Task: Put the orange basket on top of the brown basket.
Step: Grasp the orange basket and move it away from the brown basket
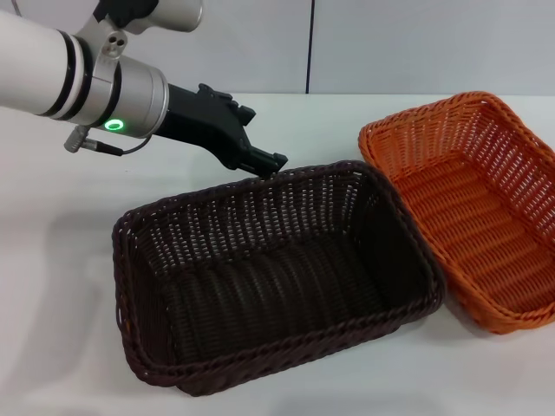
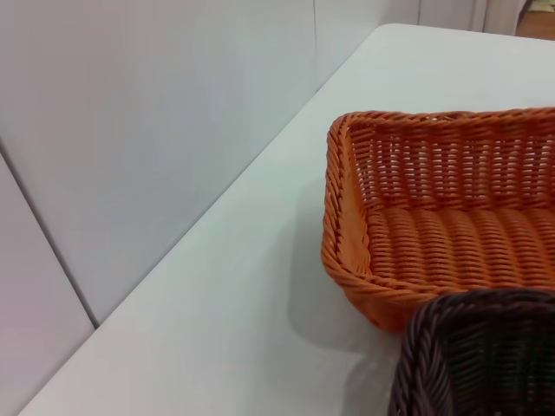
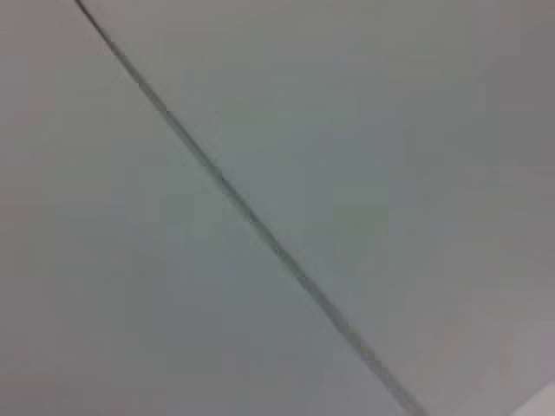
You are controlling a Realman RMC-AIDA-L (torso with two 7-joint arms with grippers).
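Note:
The brown basket [image 1: 286,351] sits open side up on the white table, in the middle front of the head view. The orange basket [image 1: 486,217] sits to its right, also open side up, and its near left side touches or lies under the brown basket's right rim. My left gripper [image 1: 270,165] is at the brown basket's far rim, with its tip right at the braided edge. The left wrist view shows the orange basket [image 2: 451,234] with a corner of the brown basket [image 2: 468,355] in front of it. My right gripper is out of view.
The white table [image 1: 52,303] spreads to the left of and in front of the baskets. A pale panelled wall [image 1: 390,43] stands behind the table's far edge. The right wrist view shows only a plain grey surface with a seam [image 3: 251,217].

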